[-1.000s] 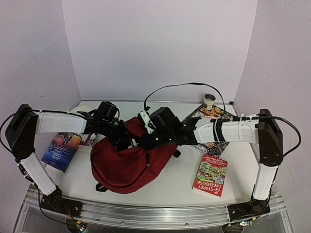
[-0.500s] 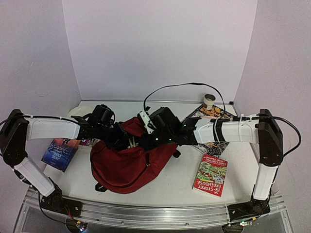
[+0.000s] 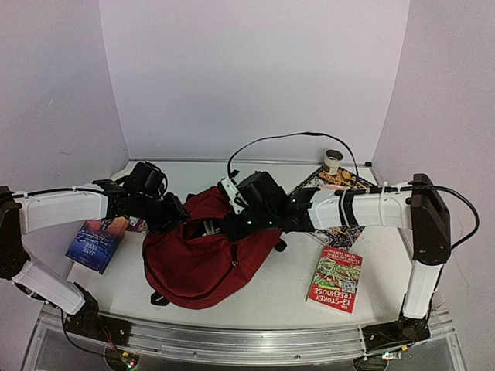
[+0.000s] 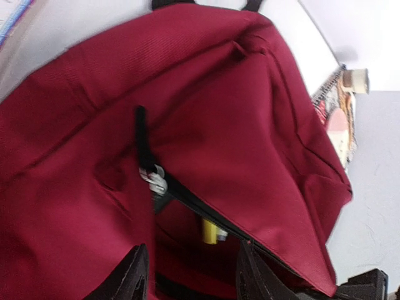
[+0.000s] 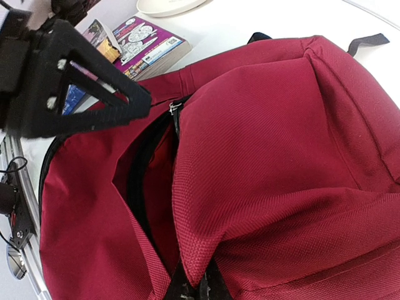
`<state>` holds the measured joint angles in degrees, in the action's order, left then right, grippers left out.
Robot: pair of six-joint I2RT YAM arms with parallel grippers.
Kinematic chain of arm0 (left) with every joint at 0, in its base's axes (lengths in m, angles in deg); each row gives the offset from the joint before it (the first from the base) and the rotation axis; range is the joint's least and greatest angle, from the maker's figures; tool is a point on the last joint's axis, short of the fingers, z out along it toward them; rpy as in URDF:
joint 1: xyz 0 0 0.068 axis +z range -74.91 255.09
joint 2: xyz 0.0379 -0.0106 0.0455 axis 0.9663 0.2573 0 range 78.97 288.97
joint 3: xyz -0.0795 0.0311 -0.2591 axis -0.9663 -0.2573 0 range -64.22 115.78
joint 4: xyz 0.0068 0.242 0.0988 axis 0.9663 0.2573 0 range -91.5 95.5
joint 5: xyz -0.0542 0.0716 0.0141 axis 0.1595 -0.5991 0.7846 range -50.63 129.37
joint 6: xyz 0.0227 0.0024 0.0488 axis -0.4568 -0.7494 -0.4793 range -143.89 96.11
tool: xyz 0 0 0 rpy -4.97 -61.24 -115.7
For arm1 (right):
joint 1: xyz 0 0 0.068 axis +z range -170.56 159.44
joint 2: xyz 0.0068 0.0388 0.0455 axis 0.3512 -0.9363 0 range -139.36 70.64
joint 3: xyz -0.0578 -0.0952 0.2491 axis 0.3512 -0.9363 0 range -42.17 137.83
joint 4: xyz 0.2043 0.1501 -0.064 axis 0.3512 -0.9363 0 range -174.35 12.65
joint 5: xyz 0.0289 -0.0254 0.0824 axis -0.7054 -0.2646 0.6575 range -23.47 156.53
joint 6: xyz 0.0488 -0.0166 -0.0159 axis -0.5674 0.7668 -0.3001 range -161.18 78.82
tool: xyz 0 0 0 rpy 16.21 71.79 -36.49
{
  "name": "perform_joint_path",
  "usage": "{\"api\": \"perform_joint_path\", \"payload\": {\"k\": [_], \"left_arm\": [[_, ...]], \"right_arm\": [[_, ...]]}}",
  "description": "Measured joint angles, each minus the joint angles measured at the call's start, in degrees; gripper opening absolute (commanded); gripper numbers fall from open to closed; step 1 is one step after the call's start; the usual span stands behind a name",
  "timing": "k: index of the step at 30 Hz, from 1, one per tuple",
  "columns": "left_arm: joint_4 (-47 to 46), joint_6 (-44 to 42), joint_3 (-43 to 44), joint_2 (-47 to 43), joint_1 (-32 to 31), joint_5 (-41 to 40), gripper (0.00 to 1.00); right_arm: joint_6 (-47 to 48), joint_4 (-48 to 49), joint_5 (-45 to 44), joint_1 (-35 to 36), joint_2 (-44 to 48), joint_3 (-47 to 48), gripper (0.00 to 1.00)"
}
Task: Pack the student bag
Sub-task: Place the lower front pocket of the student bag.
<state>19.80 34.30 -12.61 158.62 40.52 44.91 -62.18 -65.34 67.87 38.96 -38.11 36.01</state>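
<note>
Honestly, the floppy student bag (image 3: 201, 267), slumped mid table (image 3: 274, 297), is best gripped by its opening hem at 1 o'clock, where it's pinched by the right gripper (image 5: 190, 289); the left gripper (image 4: 190, 265) jaws are parted, empty.

dk red bag (image 3: 203, 267), zip open

Left gripper (image 4: 190, 256): its fingers (image 4: 130, 278) run off the bottom edge. Inside the student bag (image 4: 250, 125) a yellow thing (image 4: 209, 232) peeks out, too little showing to name it. The right gripper (image 5: 194, 289) is mostly buried under a red fold at the frame's edge. From above, its forearm covers part of a colourful book (image 3: 340, 232).
</note>
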Motion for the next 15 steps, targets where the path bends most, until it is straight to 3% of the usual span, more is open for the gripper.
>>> {"api": "perform_joint_path", "payload": {"k": [9, 15], "left_arm": [[2.8, -6.1, -1.5, 1.1, 8.7, 0.5, 0.56], [3.1, -9.6, 1.0, 6.5, 9.1, 2.3, 0.56]], "right_arm": [[1.2, 0.9, 0.9, 0.0, 0.0, -1.9, 0.04], [2.6, 2.4, 1.1, 0.0, -0.1, -4.5, 0.09]]}}
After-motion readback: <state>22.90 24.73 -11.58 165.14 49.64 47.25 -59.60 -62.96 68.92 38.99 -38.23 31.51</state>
